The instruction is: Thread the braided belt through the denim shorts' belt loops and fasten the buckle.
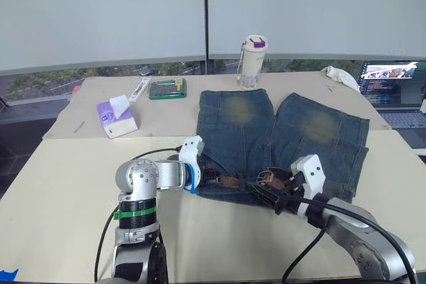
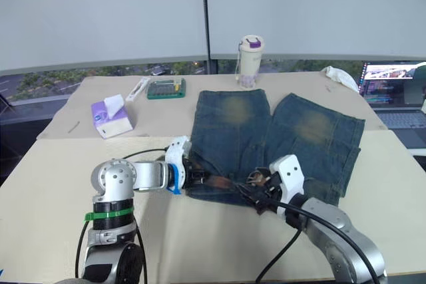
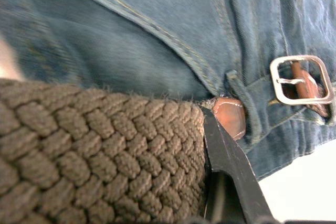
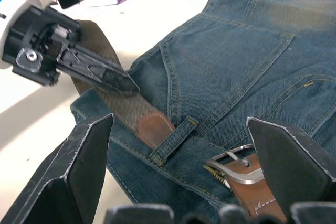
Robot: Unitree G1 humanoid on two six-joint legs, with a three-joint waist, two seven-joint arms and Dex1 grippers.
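— How far along are you?
— Your braided belt [image 4: 123, 106] lies on the denim shorts' [image 1: 279, 138] waistband, its tip under one belt loop [image 4: 173, 139], clamped in the left hand [image 4: 100, 72].
— And the buckle [image 3: 302, 80]?
— Unfastened beside that loop; right hand [image 4: 184, 171] spread wide, holding nothing.

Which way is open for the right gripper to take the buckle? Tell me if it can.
Probably yes. The right gripper is open, its fingers either side of the buckle lying on the shorts, with nothing between.
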